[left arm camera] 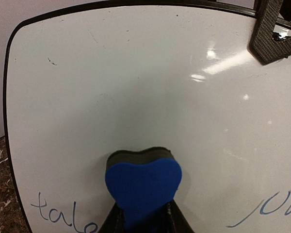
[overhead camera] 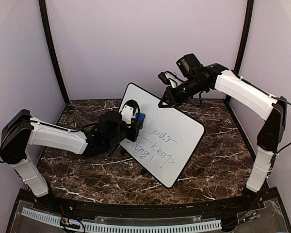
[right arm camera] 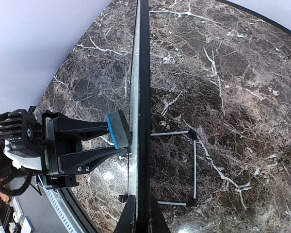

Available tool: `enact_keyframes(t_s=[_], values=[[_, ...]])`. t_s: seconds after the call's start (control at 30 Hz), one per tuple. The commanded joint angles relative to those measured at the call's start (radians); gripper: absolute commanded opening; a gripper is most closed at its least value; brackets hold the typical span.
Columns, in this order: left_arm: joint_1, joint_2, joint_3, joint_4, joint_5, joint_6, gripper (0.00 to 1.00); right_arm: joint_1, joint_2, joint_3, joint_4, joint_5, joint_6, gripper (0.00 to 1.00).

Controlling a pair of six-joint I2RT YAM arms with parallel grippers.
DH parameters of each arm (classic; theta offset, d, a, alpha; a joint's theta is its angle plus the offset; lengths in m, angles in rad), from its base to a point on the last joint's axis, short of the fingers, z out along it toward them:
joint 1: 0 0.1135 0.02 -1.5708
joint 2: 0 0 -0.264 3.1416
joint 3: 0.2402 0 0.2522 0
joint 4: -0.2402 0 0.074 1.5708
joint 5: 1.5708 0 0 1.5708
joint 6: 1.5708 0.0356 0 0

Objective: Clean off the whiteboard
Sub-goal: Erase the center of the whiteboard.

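The marble counter (overhead camera: 218,160) carries the whiteboard (overhead camera: 184,121), propped at a tilt on a wire stand (right arm camera: 194,167), its long edges running from far left to near right in the top view. The right end effector (overhead camera: 166,102) is clamped on the upper edge and steadies it. The left end effector (overhead camera: 138,119) is closed on the blue eraser (left arm camera: 143,187), whose pad appears pressed to the board's face. The handwriting (overhead camera: 162,145) lies lower on the board, either side of the eraser, so the left arm is nearer and the wipe probably runs downward.
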Motion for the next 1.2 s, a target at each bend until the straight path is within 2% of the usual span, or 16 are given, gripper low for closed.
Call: enact_keyframes(t_s=[0.0,0.2,0.3,0.37,0.47,0.63,0.77,0.87,0.97,1.17], values=[[-0.051,0.037,0.002,0.03,0.082,0.034,0.0,0.042,0.014,-0.012,-0.037,-0.009,-0.097,0.0],[-0.109,0.047,-0.005,0.099,0.177,0.077,0.0,0.042,0.012,-0.018,-0.033,-0.01,-0.096,0.0],[-0.131,0.059,0.007,0.103,0.177,0.106,0.0,0.043,0.01,-0.021,-0.031,-0.01,-0.096,0.0],[-0.138,0.064,0.004,0.105,0.143,0.104,0.0,0.042,0.008,-0.024,-0.031,-0.01,-0.096,0.0],[-0.129,0.053,-0.033,0.132,0.014,0.096,0.0,0.043,0.001,-0.034,-0.03,-0.007,-0.098,0.0],[-0.042,0.017,-0.059,0.079,-0.024,-0.006,0.0,0.042,-0.008,-0.048,-0.026,-0.002,-0.099,0.0],[-0.011,0.009,-0.053,0.039,-0.057,-0.004,0.0,0.042,-0.01,-0.05,-0.019,-0.002,-0.097,0.0],[-0.009,0.009,-0.04,0.028,-0.026,0.012,0.0,0.042,-0.011,-0.052,-0.018,-0.005,-0.097,0.0],[-0.014,0.019,-0.02,0.024,0.065,0.016,0.0,0.042,-0.012,-0.053,-0.018,-0.004,-0.096,0.0],[-0.1,0.055,0.006,0.058,0.124,0.116,0.0,0.043,-0.015,-0.053,-0.021,-0.001,-0.095,0.0]])
